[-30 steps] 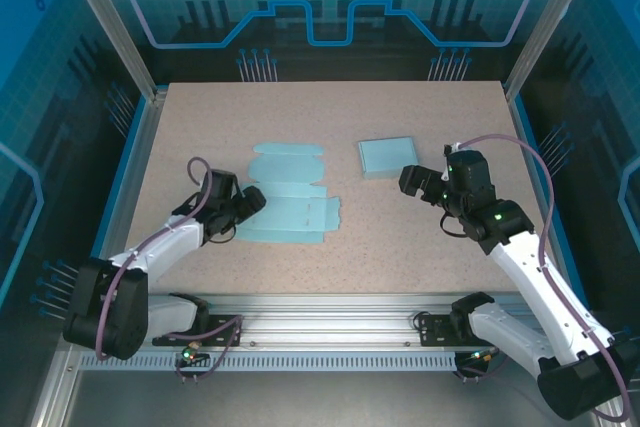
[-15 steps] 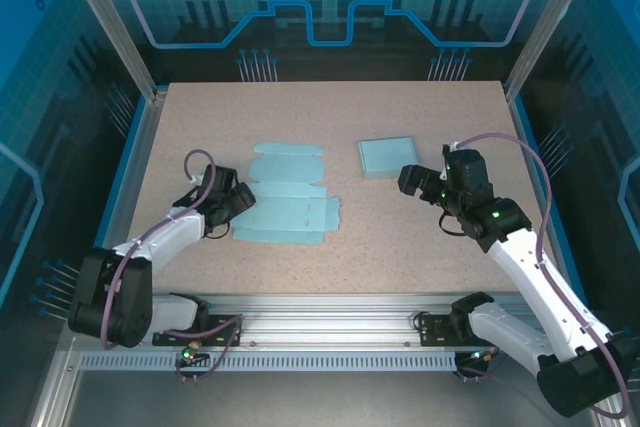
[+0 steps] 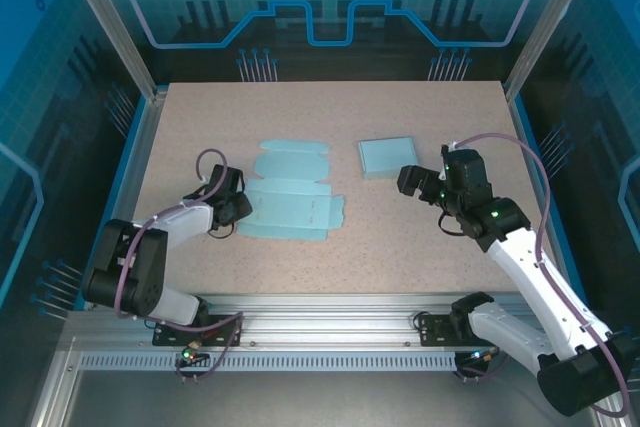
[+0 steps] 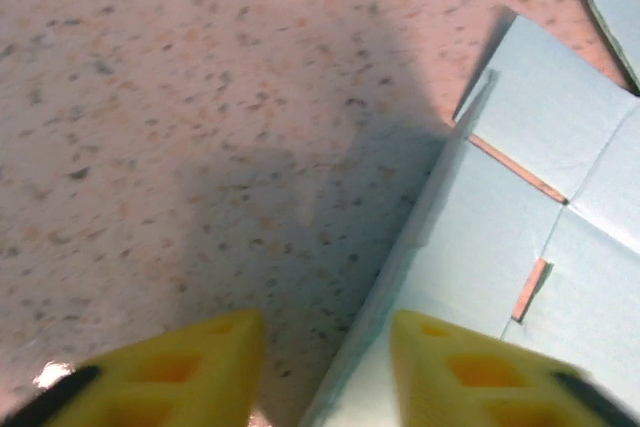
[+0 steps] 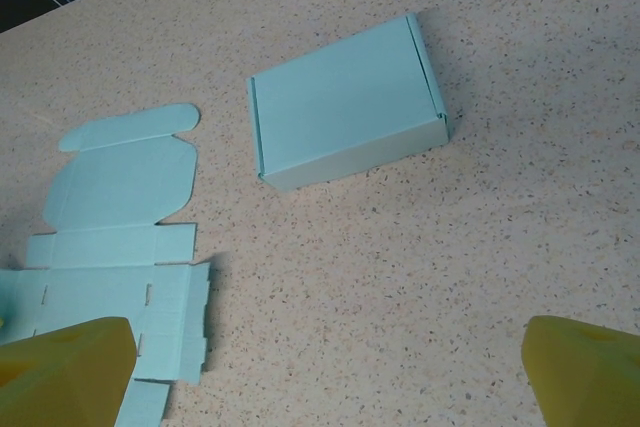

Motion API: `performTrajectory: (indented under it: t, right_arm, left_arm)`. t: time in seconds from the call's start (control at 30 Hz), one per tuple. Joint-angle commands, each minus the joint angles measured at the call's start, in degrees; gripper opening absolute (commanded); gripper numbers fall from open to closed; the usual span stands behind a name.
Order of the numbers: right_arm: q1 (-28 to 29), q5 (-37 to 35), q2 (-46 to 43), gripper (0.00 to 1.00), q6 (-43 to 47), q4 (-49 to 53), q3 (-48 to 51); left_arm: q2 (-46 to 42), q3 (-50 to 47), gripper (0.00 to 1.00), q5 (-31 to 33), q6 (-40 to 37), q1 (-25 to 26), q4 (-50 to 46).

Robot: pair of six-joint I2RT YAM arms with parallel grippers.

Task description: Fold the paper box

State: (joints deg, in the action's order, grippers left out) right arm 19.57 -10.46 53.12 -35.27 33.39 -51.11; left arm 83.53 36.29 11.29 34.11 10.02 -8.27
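L gripper (image 3: 238,209) jaws apart, straddling left edge of unfolded box blank (image 3: 290,202), possibly touching it, R gripper (image 3: 410,182) spread wide, nothing held, above speckled tabletop (image 3: 400,237) nr folded box (image 3: 386,156)

Left jaws sit at the left edge of the unfolded paper box (image 3: 290,212).

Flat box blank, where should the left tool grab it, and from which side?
Take the blank by its left edge, from the left, low over the table. It lies flat, but that edge looks slightly lifted, right at the left tool.
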Motion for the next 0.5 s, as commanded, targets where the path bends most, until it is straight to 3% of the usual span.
performTrajectory:
  t: [0.0,0.23,0.33,0.47]
  right_arm:
    - [0.72,-0.28,-0.15,1.0,1.53,-0.5,-0.5]
    - [0.79,6.4,2.14,1.0,4.99,-5.87,-0.13]
    - [1.06,11.87,3.48,1.0,7.45,-9.64,-0.45]
    - [2.94,15.36,5.97,1.0,11.54,-13.22,-2.53]
  left_arm:
    - [-2.26,1.67,0.29,-4.22,-5.29,0.09,4.2]
    - [-9.81,1.35,0.0,-9.87,-19.03,1.02,11.06]
    - [-13.9,2.7,0.0,-12.24,-24.35,1.23,11.79]
    - [-18.87,5.98,0.0,-19.93,-33.42,1.66,10.89]
